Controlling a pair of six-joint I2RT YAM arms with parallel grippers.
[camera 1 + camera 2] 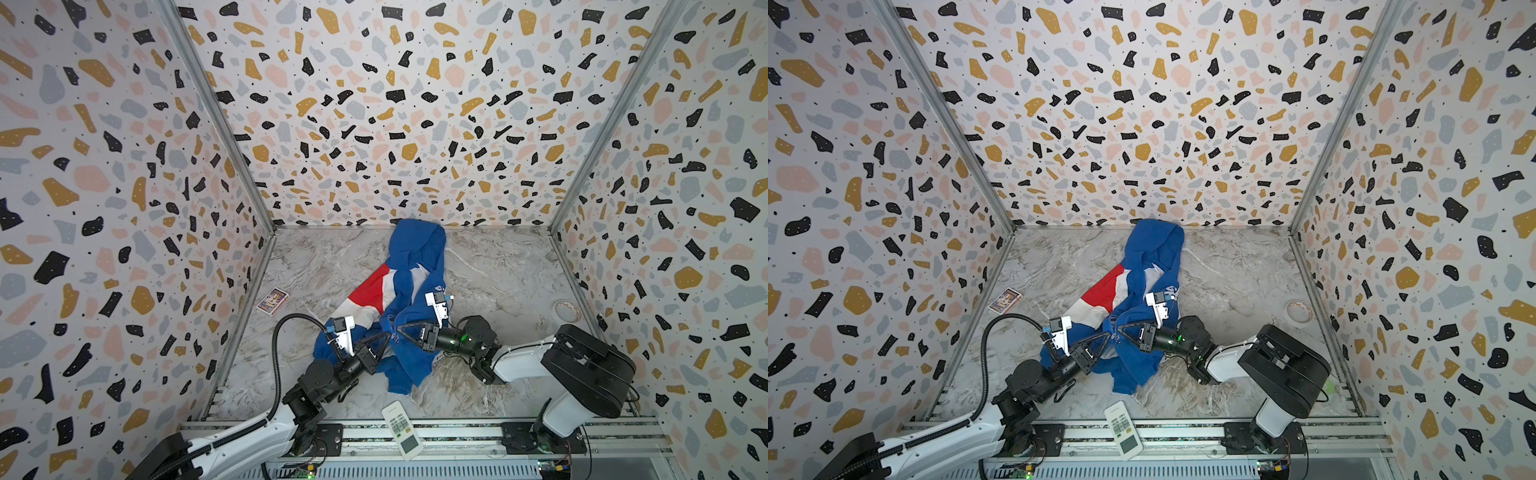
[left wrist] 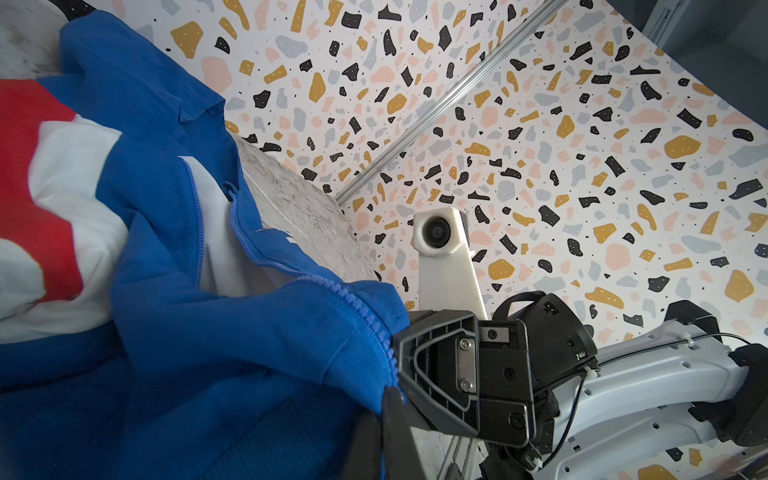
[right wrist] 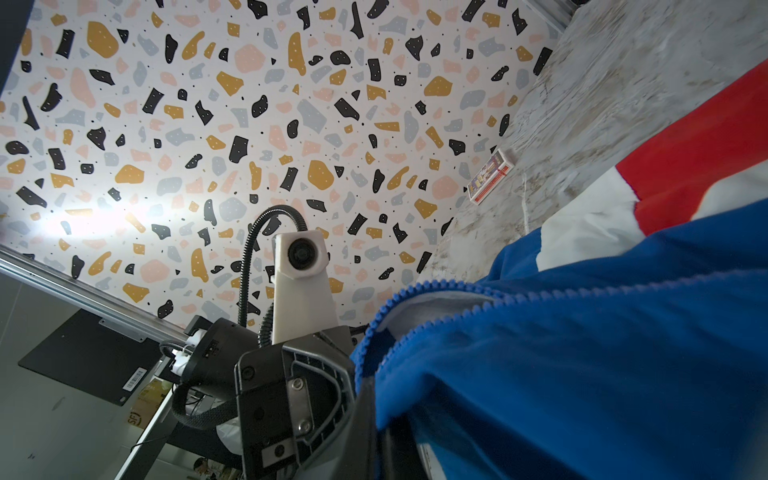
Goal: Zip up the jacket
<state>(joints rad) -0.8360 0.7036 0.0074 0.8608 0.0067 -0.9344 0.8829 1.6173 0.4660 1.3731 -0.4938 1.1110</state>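
Well left of the jacket [image 1: 415,253] a small pack of cards [image 1: 272,300] lies flat on the marble worktop [image 1: 498,270], clear of the work. Next comes the left arm [image 1: 320,372], reaching in from the jacket's near left; its jaws are closed tight on the blue cloth at the jacket's lower front, right by the zip [image 2: 357,307]. The jacket itself lies crumpled in the middle of the worktop, hood toward the back wall, red and white bands on its left half, front open so that the white lining [image 2: 216,232] shows between the two rows of teeth. A remote control [image 1: 402,430] sits just nearer than the hem. From the jacket's right the right arm [image 1: 519,357] reaches in, its jaws likewise pinched shut on the opposite zip edge, tip nearly touching the left one. We judge that both hold the hem ends close together to line up the two rows of teeth at the bottom, since the zip cannot start until they meet there; the slider itself we cannot make out. Far right of the jacket a roll of tape [image 1: 567,311] rests by the wall.
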